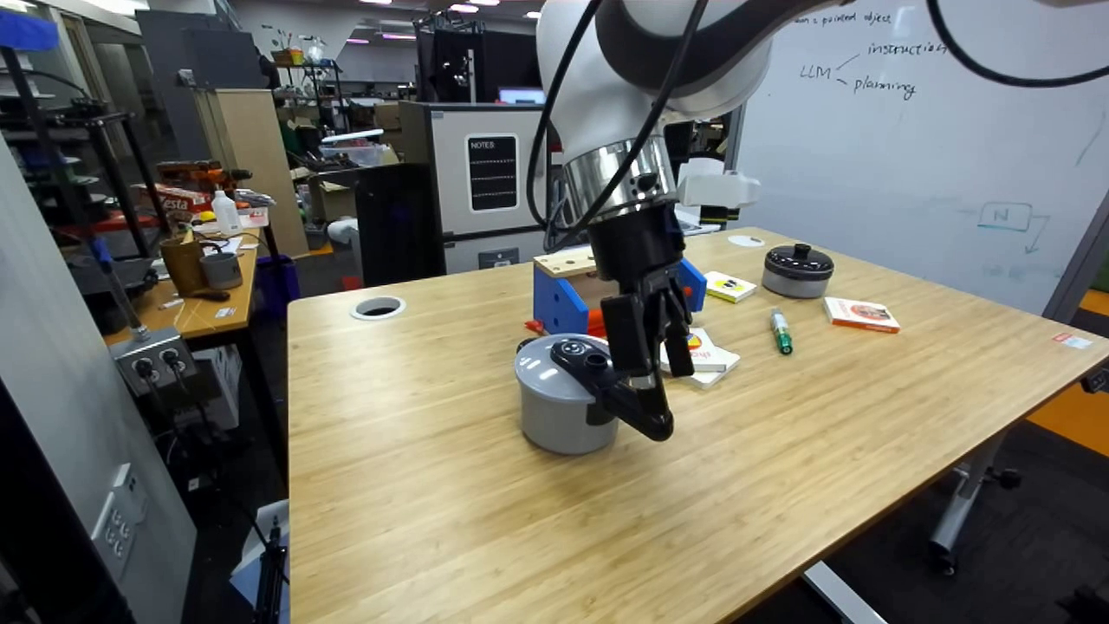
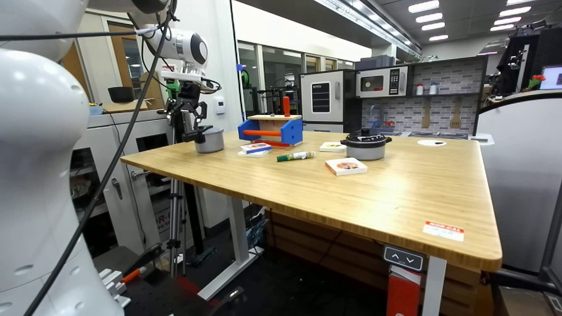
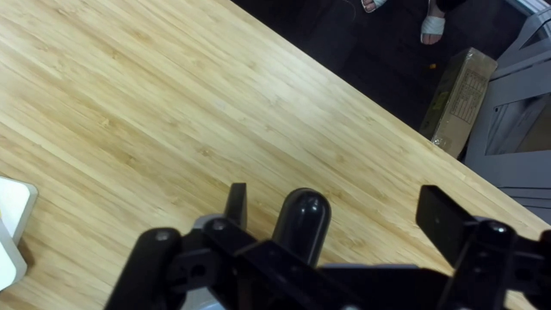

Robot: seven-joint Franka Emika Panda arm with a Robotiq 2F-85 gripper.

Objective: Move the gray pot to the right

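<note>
Gray pot (image 1: 561, 418), grasp apparently pending.
Gripper (image 3: 335, 200): jaws spread, handle (image 3: 303, 218) between; next, likely pinch handle, then shift pot right.

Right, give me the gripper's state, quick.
Gripper: open, holding nothing; in the wrist view, the pot handle shows between its fingers.

White rounded arm (image 1: 593, 104), silver collar (image 1: 593, 169), 2-fingered black end effector (image 3: 335, 206), black cables (image 1: 1031, 82)

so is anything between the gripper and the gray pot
Nothing visible stands between the gripper and the gray pot: in the wrist view, the pot's black handle shows between the open fingers, with no other object there.
</note>
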